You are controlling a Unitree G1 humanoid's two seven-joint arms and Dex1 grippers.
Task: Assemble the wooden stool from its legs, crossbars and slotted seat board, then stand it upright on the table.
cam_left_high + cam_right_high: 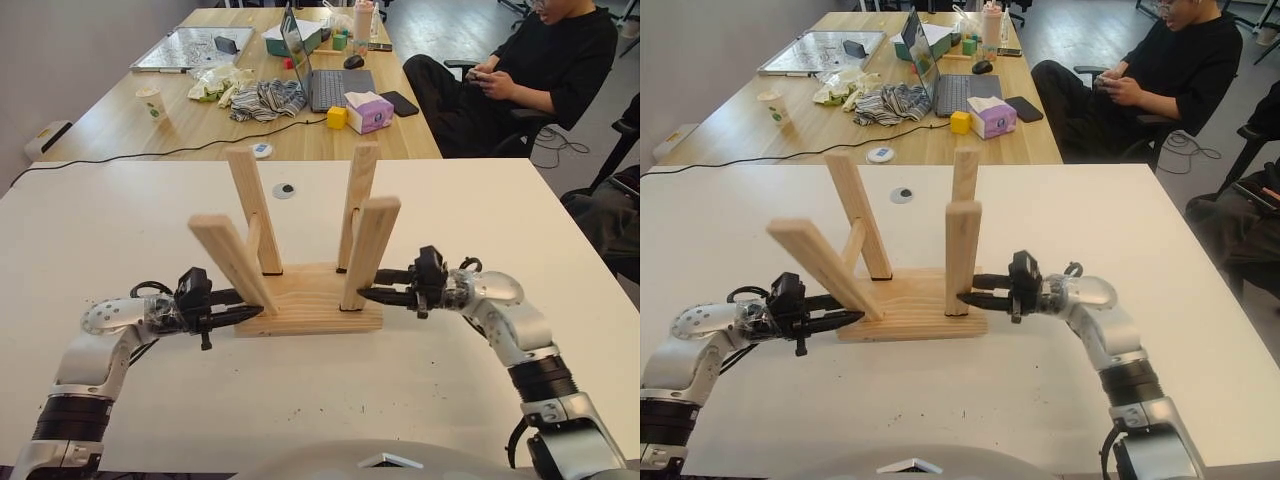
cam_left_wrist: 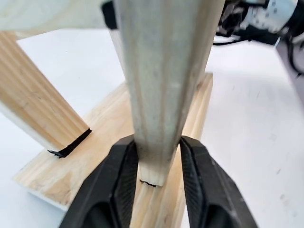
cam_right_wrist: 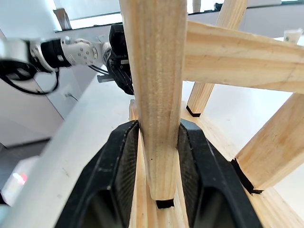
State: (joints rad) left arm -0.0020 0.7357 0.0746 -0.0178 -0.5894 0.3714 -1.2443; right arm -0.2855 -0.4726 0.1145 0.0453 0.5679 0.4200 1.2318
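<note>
The stool lies upside down on the white table (image 1: 100, 230), its slotted seat board (image 1: 310, 305) flat and four legs pointing up. My left gripper (image 1: 252, 312) is shut on the foot of the slanted front left leg (image 1: 232, 262), just above the board; the left wrist view shows black fingers (image 2: 118, 180) on both sides of that leg (image 2: 166, 71). My right gripper (image 1: 363, 293) is shut on the base of the front right leg (image 1: 370, 250), with its pads (image 3: 121, 161) pressed on the leg (image 3: 154, 71) near its slot. A crossbar (image 3: 237, 57) runs from that leg.
A small white disc with a black centre (image 1: 284, 189) lies on the white table behind the stool. Beyond is a wooden table (image 1: 200, 130) with a laptop (image 1: 310, 60), a tissue box (image 1: 368, 110), a cup (image 1: 151, 102) and cloth. A seated person (image 1: 540, 70) is at the far right.
</note>
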